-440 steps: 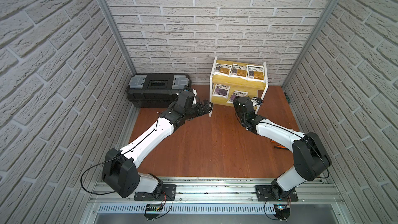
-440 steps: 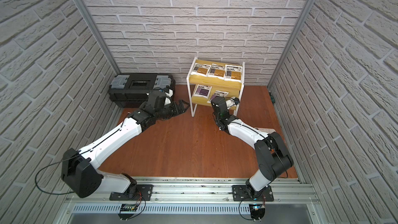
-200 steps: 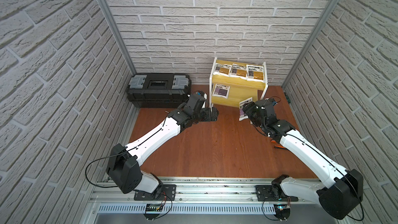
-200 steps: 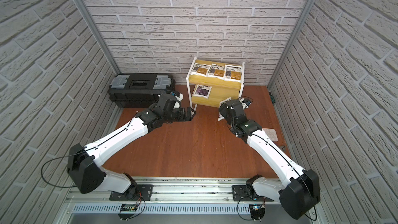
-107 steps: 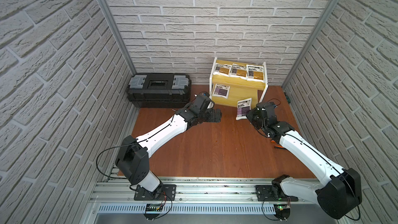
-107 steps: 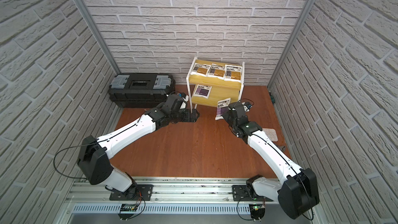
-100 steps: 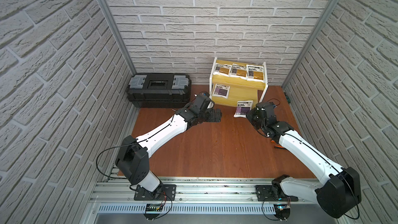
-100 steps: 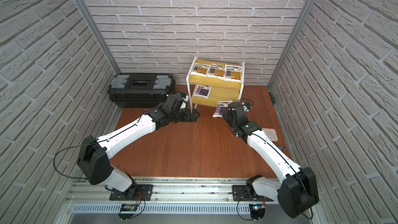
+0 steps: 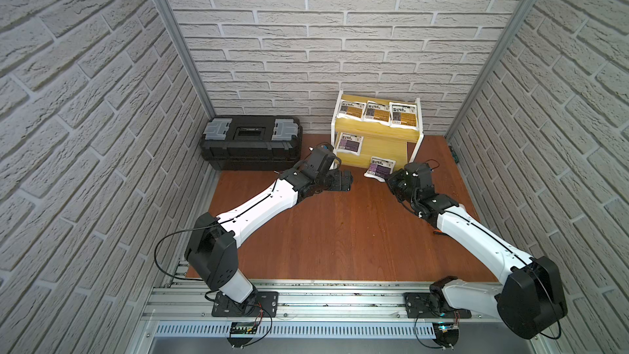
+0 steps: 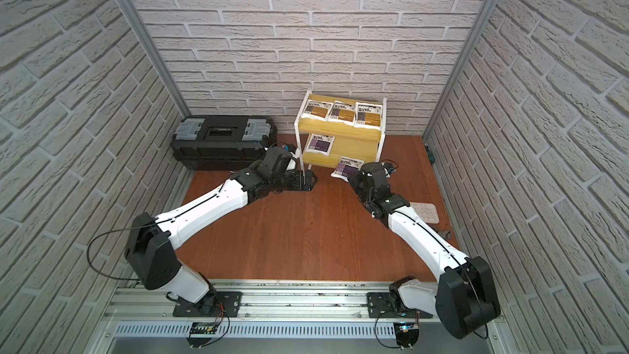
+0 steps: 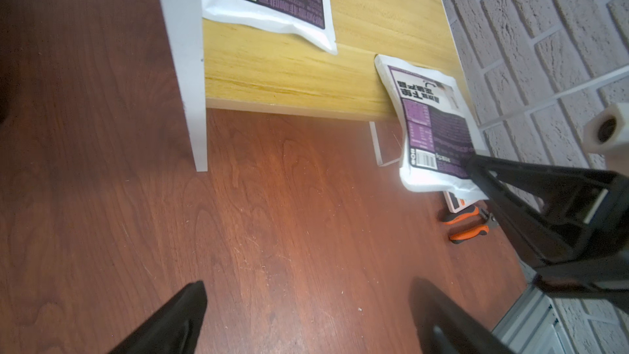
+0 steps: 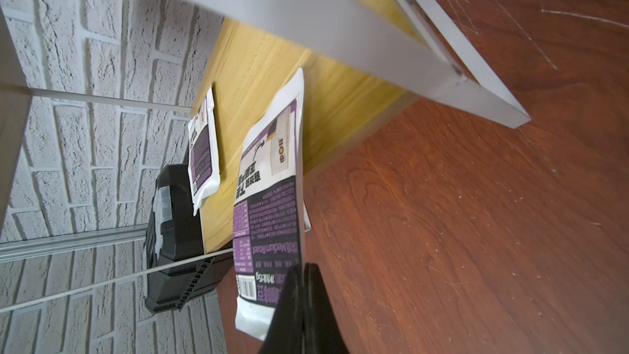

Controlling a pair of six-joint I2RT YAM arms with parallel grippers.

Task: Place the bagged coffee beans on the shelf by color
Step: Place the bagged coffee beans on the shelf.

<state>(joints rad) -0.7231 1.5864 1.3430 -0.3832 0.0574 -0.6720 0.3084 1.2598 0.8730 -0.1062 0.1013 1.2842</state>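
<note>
White brick walls close in a reddish wooden table. At its back, against the wall, stands the shelf, with a black toolbox beside it.

Three yellow bags lie side by side on the upper board. Their print is too small to read from above, and both wrist views cut this board off. One purple bag lies flat at the toolbox end of the lower board.

The right gripper has its fingers pressed together on the near end of the other purple bag, and they hide that end's edge. The bag's far end reaches over the front edge of the lower board and the rest hangs out above the table. Whether the far end rests on the wood cannot be told. In both top views the black wrist covers the grip itself.

The left gripper is high over the table by the shelf's front leg, fingers wide apart and holding nothing. Only its tips show in its wrist view.

Orange-handled pliers lie past the held bag, partly behind the right gripper's finger. A white pad shows half hidden behind the right arm, too indistinct to identify.
</note>
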